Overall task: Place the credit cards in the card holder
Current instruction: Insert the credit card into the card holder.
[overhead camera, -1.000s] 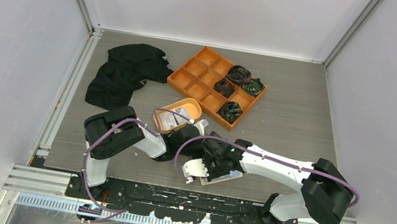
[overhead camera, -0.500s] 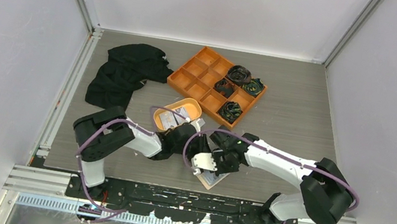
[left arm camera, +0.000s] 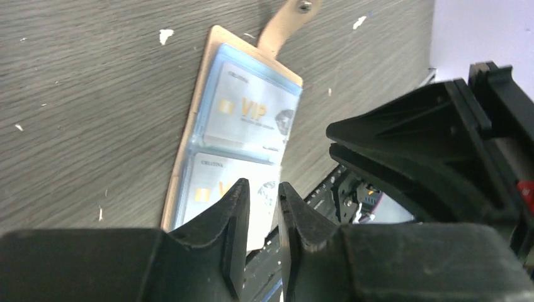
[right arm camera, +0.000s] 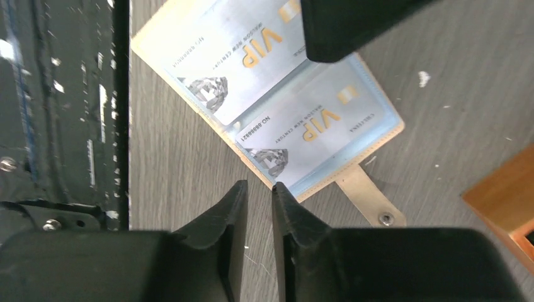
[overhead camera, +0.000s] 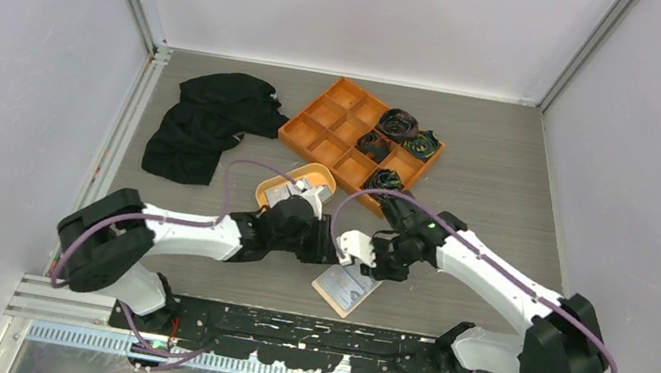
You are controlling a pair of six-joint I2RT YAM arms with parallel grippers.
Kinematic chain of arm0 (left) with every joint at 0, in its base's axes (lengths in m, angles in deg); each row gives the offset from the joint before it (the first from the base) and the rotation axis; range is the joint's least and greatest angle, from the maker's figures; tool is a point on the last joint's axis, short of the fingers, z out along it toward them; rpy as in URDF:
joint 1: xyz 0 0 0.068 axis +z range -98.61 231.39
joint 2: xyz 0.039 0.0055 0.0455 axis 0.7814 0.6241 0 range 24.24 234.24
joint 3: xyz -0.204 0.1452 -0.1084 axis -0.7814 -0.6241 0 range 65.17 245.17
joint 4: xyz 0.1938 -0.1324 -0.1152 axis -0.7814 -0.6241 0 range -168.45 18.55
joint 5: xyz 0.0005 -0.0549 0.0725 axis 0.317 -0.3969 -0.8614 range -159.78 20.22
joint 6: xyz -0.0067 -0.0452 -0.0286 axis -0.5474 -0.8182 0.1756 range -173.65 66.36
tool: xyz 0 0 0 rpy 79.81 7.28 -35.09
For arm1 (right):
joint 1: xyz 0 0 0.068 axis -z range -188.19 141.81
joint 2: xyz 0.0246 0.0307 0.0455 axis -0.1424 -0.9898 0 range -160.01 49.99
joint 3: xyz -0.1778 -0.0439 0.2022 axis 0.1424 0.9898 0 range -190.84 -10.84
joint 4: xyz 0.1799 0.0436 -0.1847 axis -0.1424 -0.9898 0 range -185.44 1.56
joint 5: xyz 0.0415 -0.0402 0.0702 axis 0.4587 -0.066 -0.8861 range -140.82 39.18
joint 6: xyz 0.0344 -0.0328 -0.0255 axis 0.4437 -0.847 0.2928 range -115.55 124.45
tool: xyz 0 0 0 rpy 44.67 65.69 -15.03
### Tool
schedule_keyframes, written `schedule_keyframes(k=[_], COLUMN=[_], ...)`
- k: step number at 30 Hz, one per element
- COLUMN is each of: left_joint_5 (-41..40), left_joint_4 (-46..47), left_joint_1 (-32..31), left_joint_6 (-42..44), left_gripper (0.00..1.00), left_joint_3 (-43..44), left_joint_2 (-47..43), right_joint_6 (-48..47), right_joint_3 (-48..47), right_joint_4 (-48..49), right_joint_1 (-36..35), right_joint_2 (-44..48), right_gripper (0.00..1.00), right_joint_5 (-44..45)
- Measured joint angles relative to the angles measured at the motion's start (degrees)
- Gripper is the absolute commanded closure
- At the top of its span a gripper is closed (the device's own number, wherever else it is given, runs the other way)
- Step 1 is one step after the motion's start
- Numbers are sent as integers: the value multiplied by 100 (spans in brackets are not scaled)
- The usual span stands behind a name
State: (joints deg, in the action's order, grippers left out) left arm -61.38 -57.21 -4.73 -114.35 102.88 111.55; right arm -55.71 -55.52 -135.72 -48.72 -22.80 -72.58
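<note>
The desk (overhead camera: pixel 495 209) has a grey wood-grain top, flecked with small white marks in the wrist views. A crumpled black cloth (overhead camera: pixel 206 120) lies at its far left. An orange divided tray (overhead camera: pixel 325 150) sits at the far middle, turned at an angle to the edges. Just in front of it is an oval orange dish (overhead camera: pixel 328 179). The card holder (overhead camera: pixel 344 292) lies open and flat near the front edge, its snap tab (left arm camera: pixel 286 22) stretched out on the wood.

The left gripper (left arm camera: pixel 263 186) and right gripper (right arm camera: pixel 259 185) hover close together, jaws narrowly parted.
</note>
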Motion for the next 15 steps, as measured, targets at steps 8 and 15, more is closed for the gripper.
schedule_keyframes(k=[8,15], left_joint_5=[-332,-960], left_joint_4=[-7,1082], left_joint_1=[0,24], left_joint_6=[807,1047], left_gripper=[81,20], left_joint_3=[-835,-2758], left_joint_2=[-1613,-3206], right_joint_6=[-94,-216], right_joint_3=[-146,-103], right_joint_4=[-153,337], right_joint_1=[387,-299], right_joint_2=[680,74], right_gripper=[32,76], right_joint_5=[-1307,-1414])
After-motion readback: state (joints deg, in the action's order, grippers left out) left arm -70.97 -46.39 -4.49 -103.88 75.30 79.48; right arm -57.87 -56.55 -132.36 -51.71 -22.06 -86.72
